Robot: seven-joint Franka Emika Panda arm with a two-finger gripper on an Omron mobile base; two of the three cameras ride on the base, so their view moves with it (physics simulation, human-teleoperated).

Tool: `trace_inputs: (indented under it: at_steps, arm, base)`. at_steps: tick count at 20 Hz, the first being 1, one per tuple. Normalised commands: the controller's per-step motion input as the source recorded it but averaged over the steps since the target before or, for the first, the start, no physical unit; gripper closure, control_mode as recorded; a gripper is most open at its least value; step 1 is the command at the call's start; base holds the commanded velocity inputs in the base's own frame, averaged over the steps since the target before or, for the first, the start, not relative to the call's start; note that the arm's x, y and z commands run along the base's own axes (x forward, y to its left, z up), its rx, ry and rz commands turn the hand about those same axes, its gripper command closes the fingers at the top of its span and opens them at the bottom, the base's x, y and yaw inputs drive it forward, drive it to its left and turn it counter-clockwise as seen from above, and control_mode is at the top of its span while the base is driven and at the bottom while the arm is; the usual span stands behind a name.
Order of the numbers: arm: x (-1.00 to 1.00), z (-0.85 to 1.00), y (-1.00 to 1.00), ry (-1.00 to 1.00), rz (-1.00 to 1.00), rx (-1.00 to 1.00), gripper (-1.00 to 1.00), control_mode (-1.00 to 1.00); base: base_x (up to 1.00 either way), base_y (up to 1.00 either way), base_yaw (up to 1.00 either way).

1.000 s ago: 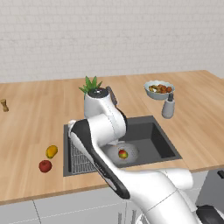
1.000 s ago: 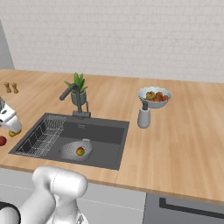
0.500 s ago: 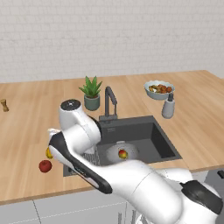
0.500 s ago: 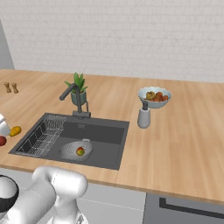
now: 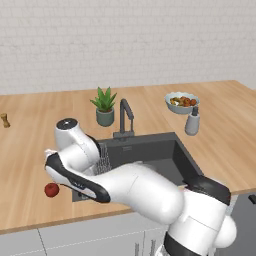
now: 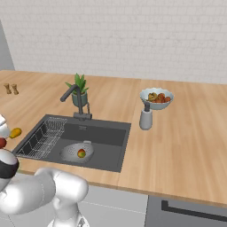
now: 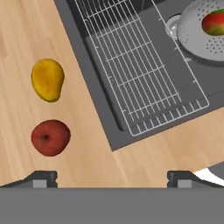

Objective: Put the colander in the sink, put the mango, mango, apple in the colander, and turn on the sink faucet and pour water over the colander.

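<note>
My gripper (image 7: 111,179) is open and holds nothing; it hangs over the wooden counter just left of the sink (image 6: 106,146). In the hand view the red apple (image 7: 50,138) lies a little beyond my left fingertip (image 7: 41,178), and a yellow mango (image 7: 47,80) lies on the wood just past it. The silvery colander (image 7: 205,41) stands in the basin with a red-green mango (image 7: 214,24) inside. The right base view shows the colander (image 6: 71,153) beside the wire rack (image 6: 42,137). The dark faucet (image 6: 75,95) stands behind the sink, with no water visible. The apple (image 5: 51,189) sits by my arm.
A potted plant (image 5: 104,106) stands behind the faucet. A pale bowl of mixed food (image 6: 156,97) and a grey soap dispenser (image 6: 146,117) are on the counter right of the sink. Small shakers (image 6: 11,88) stand far left.
The arm has swung left from above the sink to the counter beside it, near the apple and the mango. The fruit and the colander have not moved.
</note>
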Motion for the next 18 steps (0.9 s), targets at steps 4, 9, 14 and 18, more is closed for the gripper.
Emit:
trace_inputs:
  at_steps: [4, 9, 14, 18]
  arm:
    - [0.60, -0.31, 0.23, 0.08, 0.00, 0.00, -1.00, -1.00]
    - [0.54, -0.34, 0.30, 0.03, -0.01, -0.03, -1.00, -1.00]
    - [0.47, -0.27, 0.48, 0.00, -0.07, -0.07, -1.00, -1.00]
    - [0.50, -0.20, 0.40, 0.00, -0.08, -0.06, -1.00, -1.00]
  base:
    - [0.00, 0.00, 0.00]
    - [0.00, 0.00, 0.00]
    - [0.00, 0.00, 0.00]
    - [0.00, 0.00, 0.00]
